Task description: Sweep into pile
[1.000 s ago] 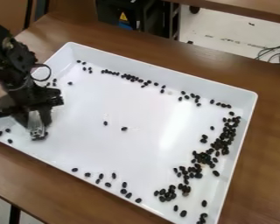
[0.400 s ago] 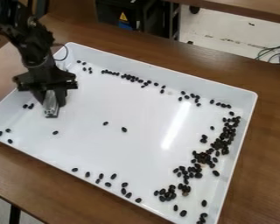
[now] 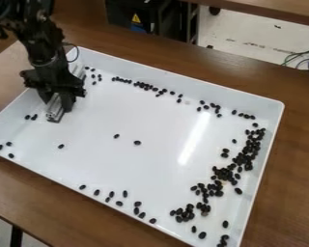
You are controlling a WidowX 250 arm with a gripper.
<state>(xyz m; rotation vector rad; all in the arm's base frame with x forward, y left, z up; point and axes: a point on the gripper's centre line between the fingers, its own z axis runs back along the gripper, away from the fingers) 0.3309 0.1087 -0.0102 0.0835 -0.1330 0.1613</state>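
Note:
At the upper left of the white tray (image 3: 173, 72), the gripper (image 3: 58, 102) is shut on a silver metal bar (image 3: 54, 112). The bar's near end is low over the tray floor, and another part of it shows behind the gripper, close to the tray's left corner. Small black beans are spread about the tray. The thickest band of beans (image 3: 246, 153) runs along the right side down to a cluster (image 3: 183, 213) near the bottom. A thinner row (image 3: 144, 86) follows the far wall. Two beans (image 3: 31, 117) sit just left of the bar's near end.
A brown wooden table (image 3: 292, 188) surrounds the tray, whose raised walls bound the beans. Loose beans (image 3: 136, 210) line the near wall, others sit at the left corner, and two (image 3: 137, 143) are in the middle. Dark equipment (image 3: 147, 19) stands behind the table.
The gripper has moved up and to the right with the bar, which has turned to a slanted angle. Beans formerly behind it at the left now show.

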